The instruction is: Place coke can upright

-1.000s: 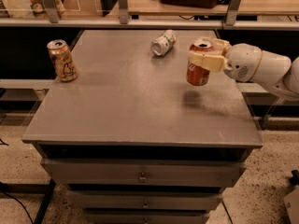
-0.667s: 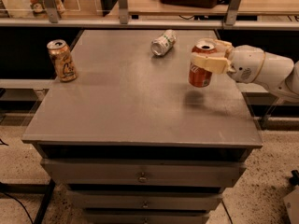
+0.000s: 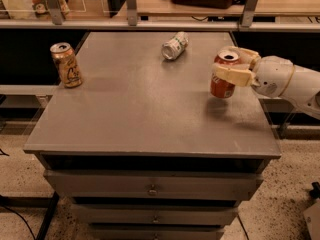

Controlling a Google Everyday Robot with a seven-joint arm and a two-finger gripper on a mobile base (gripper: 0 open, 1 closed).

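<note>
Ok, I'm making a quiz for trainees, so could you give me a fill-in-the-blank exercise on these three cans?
1. At the right side of the cabinet top, the gripper is opening around the coke can, whose opening faces ____.
2. The white-and-green can lies on its ____.
3. The tan-gold can stands upright near the cabinet top's ____ edge.
Missing words: up; side; left.

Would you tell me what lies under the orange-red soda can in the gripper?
Under the orange-red aluminium soda can, upright in the opening gripper at the picture's right, lies only grey tabletop with the can's shadow. Its base is hidden from view.
</note>
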